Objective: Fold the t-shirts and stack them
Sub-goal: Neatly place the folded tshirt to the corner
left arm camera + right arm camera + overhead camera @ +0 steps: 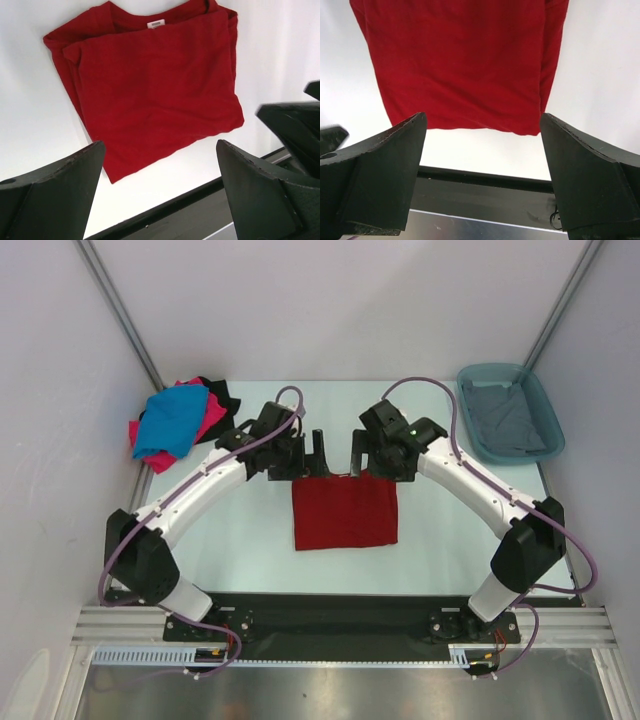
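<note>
— Red cotton first: where is it, and why there?

— The dark red t-shirt [344,512] lies flat in the middle of the worktop [240,540], folded to a neat rectangle. That spot sits between the two arms, so I judge it was chosen because both can reach it equally. The left wrist view shows sleeves tucked under and a white neck label [156,23] at one edge.

— And the tools?

— The left tool [159,150] and the right tool [482,122] both hang over the shirt's far edge, one towards each corner. Each has its jaws spread wide with nothing between them; the cloth lies loose on the surface below.

— Why spread and paired like that?

— My guess is they stand ready either to take the two corners together or to draw away from a finished fold. I cannot tell which.

— The others?

— A stack sits at the far left corner: the bright blue t-shirt [172,420] on top, the hot pink t-shirt [208,422] under it, the black t-shirt [222,392] behind. They look flat and layered, so folded. The grey t-shirt [505,415] lies in the teal plastic tub [548,405] at the far right.

— Progress?

— Well along, I reckon: three shirts folded and stacked, the red one under way, the grey one left.
</note>
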### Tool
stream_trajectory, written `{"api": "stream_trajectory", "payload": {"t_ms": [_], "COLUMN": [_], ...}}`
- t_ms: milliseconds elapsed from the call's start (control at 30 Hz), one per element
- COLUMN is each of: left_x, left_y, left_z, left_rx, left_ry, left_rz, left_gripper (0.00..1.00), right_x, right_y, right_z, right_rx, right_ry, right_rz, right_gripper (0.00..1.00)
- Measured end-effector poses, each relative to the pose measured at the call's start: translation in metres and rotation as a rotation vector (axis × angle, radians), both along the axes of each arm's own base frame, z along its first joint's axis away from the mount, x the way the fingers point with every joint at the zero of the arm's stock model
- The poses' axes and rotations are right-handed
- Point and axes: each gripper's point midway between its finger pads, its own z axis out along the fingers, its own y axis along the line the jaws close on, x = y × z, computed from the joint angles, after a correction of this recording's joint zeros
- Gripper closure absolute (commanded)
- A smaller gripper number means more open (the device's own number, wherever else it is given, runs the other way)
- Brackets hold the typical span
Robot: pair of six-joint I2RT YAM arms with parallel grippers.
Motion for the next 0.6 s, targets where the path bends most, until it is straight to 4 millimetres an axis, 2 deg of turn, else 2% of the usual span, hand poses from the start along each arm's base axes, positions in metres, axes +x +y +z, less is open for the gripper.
{"api": "stream_trajectory", "payload": {"t_ms": [67,133,233,300,433,600], "left_x": [0.005,0.009,0.003,-0.001,0.006,0.003], "left_y": [0.006,0.015,0.034,0.042,0.036,0.025], "left_z": [-0.009,-0.026,-0.059,-0.074,-0.090,-0.107], "left_rx": [-0.011,-0.037,-0.050,-0.042,-0.064,-0.135], "left_ry": [0.029,0.061,0.141,0.188,0.214,0.228], "left_rz": [0.020,0.040,0.080,0.099,0.090,0.068], "left_gripper": [0.00,0.00,0.00,0.00,0.00,0.00], "right_x": [0.001,0.000,-0.001,-0.002,-0.004,-0.004], "right_y": [-0.003,-0.005,-0.010,-0.014,-0.021,-0.028], "right_z": [-0.002,-0.004,-0.011,-0.015,-0.018,-0.016], "right_rx": [-0.001,-0.003,-0.012,-0.015,-0.015,-0.006], "right_ry": [0.005,0.013,0.031,0.043,0.056,0.053], "right_rz": [-0.007,-0.011,-0.019,-0.026,-0.038,-0.054], "right_gripper": [0.00,0.00,0.00,0.00,0.00,0.00]}}
